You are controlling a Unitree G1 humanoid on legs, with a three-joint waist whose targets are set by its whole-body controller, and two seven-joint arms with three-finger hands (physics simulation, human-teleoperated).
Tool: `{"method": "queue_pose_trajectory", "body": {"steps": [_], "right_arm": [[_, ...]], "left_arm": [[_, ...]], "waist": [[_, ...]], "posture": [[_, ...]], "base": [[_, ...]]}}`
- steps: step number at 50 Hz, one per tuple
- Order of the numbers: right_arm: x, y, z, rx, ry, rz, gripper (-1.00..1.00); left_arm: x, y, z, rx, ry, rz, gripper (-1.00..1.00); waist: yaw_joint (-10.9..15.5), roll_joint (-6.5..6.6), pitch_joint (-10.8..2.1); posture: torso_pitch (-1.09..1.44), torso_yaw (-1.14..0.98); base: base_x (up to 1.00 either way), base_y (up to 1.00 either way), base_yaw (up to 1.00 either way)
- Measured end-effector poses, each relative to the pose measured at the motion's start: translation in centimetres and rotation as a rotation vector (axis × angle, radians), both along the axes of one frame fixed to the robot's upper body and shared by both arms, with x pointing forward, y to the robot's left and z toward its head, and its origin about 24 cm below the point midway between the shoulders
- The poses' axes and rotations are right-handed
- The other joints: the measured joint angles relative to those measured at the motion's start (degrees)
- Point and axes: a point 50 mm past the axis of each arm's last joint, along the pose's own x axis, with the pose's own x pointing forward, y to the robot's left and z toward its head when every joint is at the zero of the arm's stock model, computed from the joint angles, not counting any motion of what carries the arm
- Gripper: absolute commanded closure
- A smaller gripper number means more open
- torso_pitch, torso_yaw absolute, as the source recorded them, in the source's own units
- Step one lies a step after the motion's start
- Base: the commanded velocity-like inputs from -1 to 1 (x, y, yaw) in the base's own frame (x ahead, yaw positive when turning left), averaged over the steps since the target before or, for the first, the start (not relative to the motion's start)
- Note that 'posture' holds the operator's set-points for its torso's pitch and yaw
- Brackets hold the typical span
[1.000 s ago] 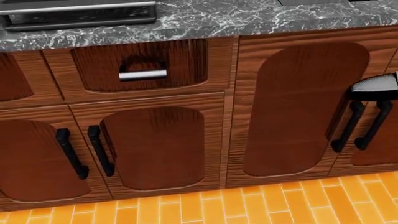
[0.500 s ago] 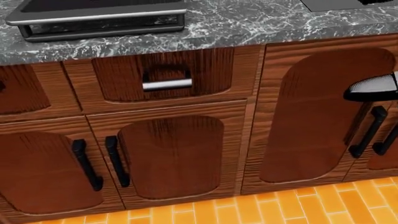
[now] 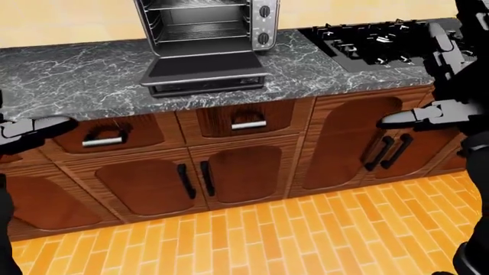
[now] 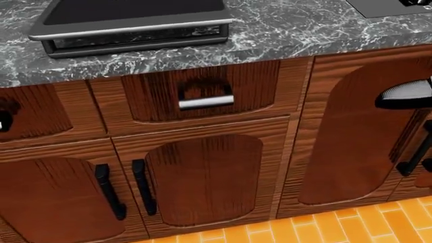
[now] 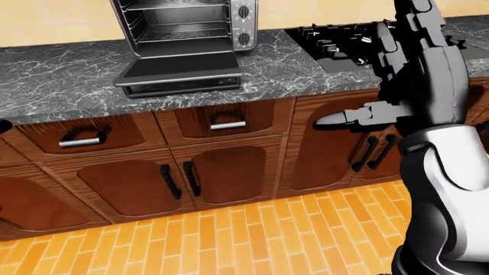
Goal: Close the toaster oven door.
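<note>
On the marble counter [image 3: 69, 80], top of the left-eye view: toaster oven [image 3: 206, 23], door [image 3: 204, 67] folded flat (unclosed). Head view had shifted toward it within the second, so approach underway. Right hand [image 5: 359, 117] and left hand [image 3: 30, 127]: empty, well apart from door; finger spread indeterminable

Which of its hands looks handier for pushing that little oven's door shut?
Probably the left hand: it shows beside the counter, nearer the toaster oven door, which lies flat and open. The right hand sits farther off to the right.
</note>
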Motion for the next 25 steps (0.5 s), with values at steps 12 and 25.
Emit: {"method": "queue_pose_trajectory", "body": {"steps": [12, 25], "right_arm": [[-0.21, -0.65, 0.07, 0.008, -0.011, -0.037, -1.0], [0.01, 0.09, 0.05, -0.003, 0.0, 0.005, -1.0]], "left_arm": [[0.22, -0.68, -0.12, 0.007, 0.004, -0.037, -1.0], [-0.14, 0.04, 0.1, 0.002, 0.001, 0.002, -1.0]], "waist": [[-0.75, -4.28, -0.16], [0.44, 0.7, -0.19]], "posture": [[0.0, 0.0], [0.0, 0.0]], "base": [[0.14, 0.13, 0.0], [0.14, 0.01, 0.0]]}}
